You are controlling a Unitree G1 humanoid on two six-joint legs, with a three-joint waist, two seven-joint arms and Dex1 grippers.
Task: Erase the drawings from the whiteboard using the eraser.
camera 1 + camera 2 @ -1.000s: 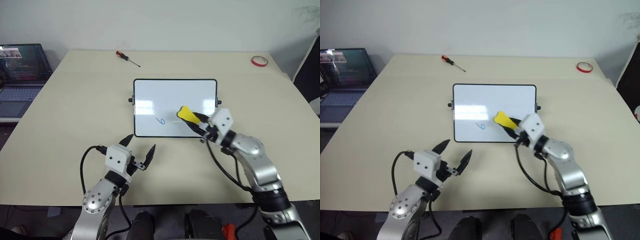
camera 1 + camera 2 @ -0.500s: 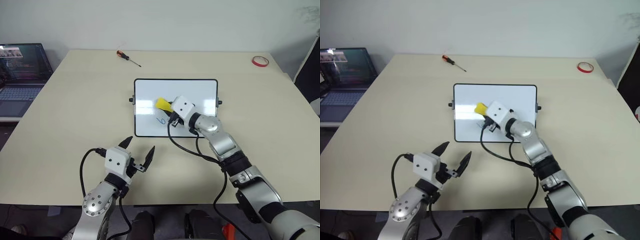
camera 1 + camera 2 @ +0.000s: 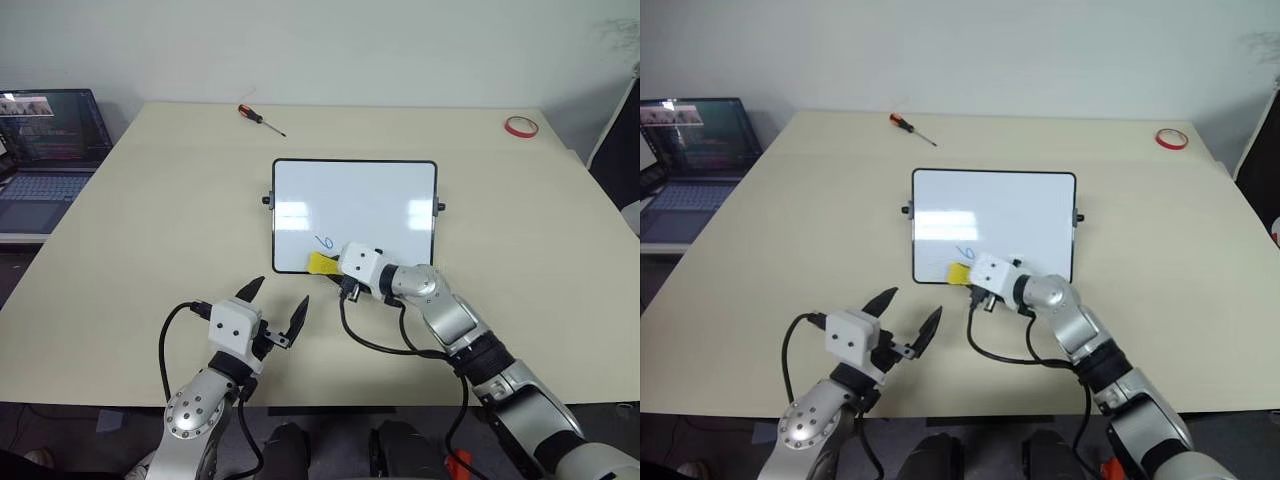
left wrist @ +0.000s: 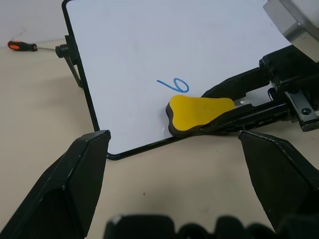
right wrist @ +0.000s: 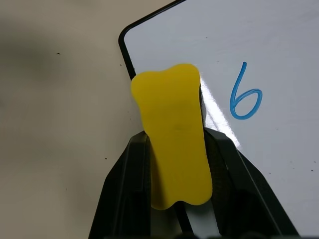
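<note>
The two head views look forward and steeply down from above the near edge of the surface [image 3: 150, 200], taking in the whole top up to the wall. They share almost the same scene, slightly offset sideways: the whiteboard [image 3: 355, 200] sits at frame centre in both, a laptop [image 3: 45, 140] at the left edge, and a screwdriver [image 3: 258, 118] at the upper middle.

The left wrist view sits low and close, looking nearly level between its own end effector [image 4: 174, 179] fingers toward the whiteboard's near corner. There it meets the right wrist view, closer still and angled down; both show the eraser [image 5: 174, 134] and the blue drawing [image 5: 245, 92].
</note>
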